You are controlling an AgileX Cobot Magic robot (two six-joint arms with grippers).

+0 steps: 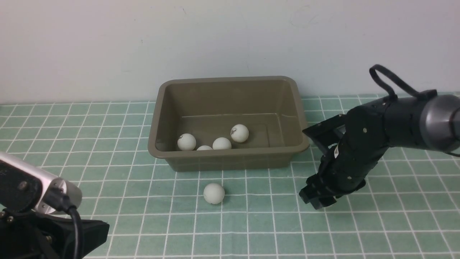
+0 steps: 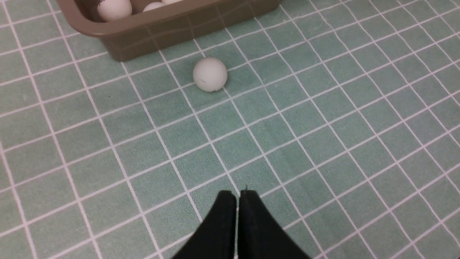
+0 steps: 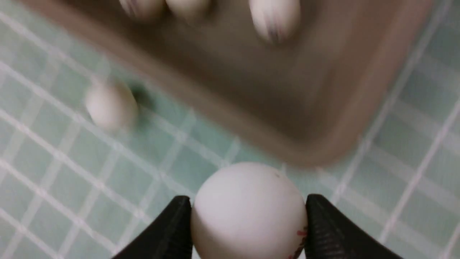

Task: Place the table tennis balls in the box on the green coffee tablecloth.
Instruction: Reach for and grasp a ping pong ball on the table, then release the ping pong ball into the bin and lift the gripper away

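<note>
The olive-brown box [image 1: 230,155] stands at the back middle of the green coffee tablecloth [image 1: 273,223] with several white table tennis balls [image 1: 222,143] inside. One more ball [image 1: 214,193] lies on the cloth just in front of the box, also in the left wrist view [image 2: 210,74]. My right gripper [image 3: 248,198] is shut on another ball [image 3: 249,216], just above the cloth near the box's front right corner [image 1: 316,198]; the front view hides this ball. My left gripper [image 2: 238,194] is shut and empty, low over the cloth nearer me than the loose ball.
A plain white wall runs behind the box. The left arm's body [image 1: 32,201] fills the near left corner. The right arm [image 1: 395,122] reaches in from the right, close to the box's right wall.
</note>
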